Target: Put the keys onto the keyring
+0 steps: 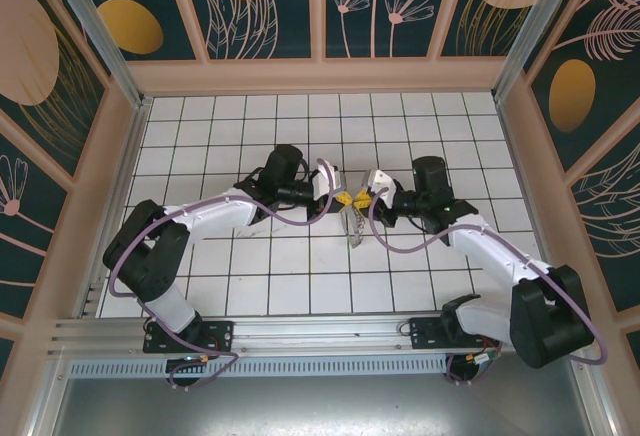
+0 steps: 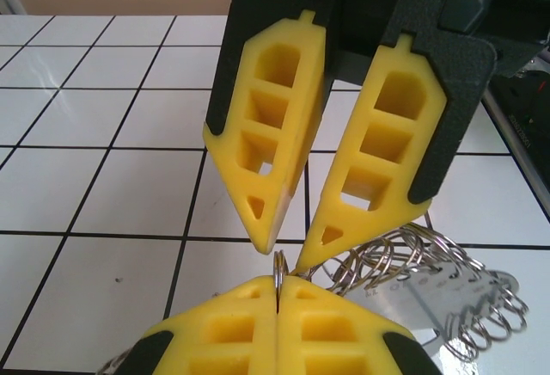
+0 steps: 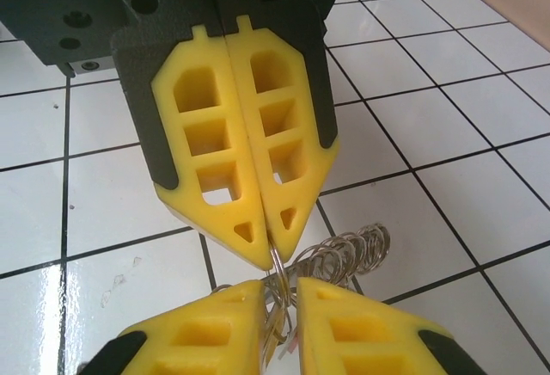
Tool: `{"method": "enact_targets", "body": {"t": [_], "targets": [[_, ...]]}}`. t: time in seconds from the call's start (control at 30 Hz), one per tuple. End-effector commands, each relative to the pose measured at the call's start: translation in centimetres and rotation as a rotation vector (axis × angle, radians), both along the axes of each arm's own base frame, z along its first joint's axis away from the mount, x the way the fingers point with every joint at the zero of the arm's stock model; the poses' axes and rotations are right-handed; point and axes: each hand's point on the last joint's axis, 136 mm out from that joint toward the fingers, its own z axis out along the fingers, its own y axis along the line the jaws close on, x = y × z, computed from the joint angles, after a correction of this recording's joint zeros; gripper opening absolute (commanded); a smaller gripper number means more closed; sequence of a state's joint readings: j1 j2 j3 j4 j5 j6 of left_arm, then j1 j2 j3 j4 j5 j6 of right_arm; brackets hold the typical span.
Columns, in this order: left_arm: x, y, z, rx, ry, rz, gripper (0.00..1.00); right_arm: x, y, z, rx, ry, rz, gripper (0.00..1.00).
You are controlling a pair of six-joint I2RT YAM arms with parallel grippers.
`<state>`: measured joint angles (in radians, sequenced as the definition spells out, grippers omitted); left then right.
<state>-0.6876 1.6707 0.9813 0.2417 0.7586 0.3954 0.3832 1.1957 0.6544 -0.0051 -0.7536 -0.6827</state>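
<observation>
My left gripper (image 2: 279, 282) is shut on the edge of a thin silver keyring (image 2: 279, 267), which stands upright between its yellow pads. Facing it tip to tip, the right gripper (image 3: 281, 293) is open, one finger on each side of the same ring (image 3: 280, 265). A cluster of silver rings (image 2: 412, 263) fans out beside the held ring (image 3: 344, 250). Small brass-gold keys with a reddish bit (image 3: 286, 345) hang in the gap between the right fingers. In the top view both grippers, left (image 1: 340, 199) and right (image 1: 362, 199), meet mid-table, and the bunch (image 1: 352, 228) dangles below them.
The floor is white tile with dark grout (image 1: 290, 256). Peach-framed walls (image 1: 320, 76) close in the back and both sides. A pale flat tag (image 2: 460, 293) lies among the rings. The arm bases sit on the rail (image 1: 320, 334) at the near edge.
</observation>
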Motion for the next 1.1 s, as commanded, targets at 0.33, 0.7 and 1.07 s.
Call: {"method": "enact_targets", "body": {"t": [0.33,0.7,1.07], "targets": [[-0.7,-0.2,2.1,-0.050,-0.046,-0.039,0.00,0.5,0.8,0.7,0.025,-0.021,0.044,0.13],[-0.4,-0.1,1.7,-0.032,-0.047,-0.023,0.00,0.8,0.8,1.2,0.041,-0.030,0.030,0.00],[0.2,0.8,-1.4,0.148,-0.028,-0.011,0.15,0.9,0.7,1.8,0.011,-0.034,-0.002,0.00]]}}
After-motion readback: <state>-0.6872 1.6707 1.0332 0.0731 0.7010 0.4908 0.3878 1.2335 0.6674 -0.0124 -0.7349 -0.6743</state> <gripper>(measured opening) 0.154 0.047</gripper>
